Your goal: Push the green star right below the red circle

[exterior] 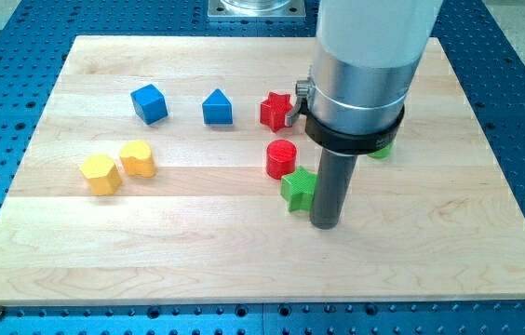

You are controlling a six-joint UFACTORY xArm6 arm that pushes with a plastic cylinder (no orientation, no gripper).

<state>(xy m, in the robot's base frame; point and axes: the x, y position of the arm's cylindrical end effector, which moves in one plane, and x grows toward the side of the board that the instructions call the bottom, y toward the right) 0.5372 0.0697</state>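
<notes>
— Since your arm blocks so much, where's the green star (pixel 297 189)?
— Just below the red circle (pixel 281 159), touching my tip (pixel 325 223) on its left. I carry no gripper; a second green block (pixel 381 148) is mostly hidden.

no readable text, labels, brands, numbers or signs anywhere in view

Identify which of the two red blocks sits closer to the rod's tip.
The red circle, just up-left of my tip and touching the green star. The red star lies farther toward the view's top.
</notes>
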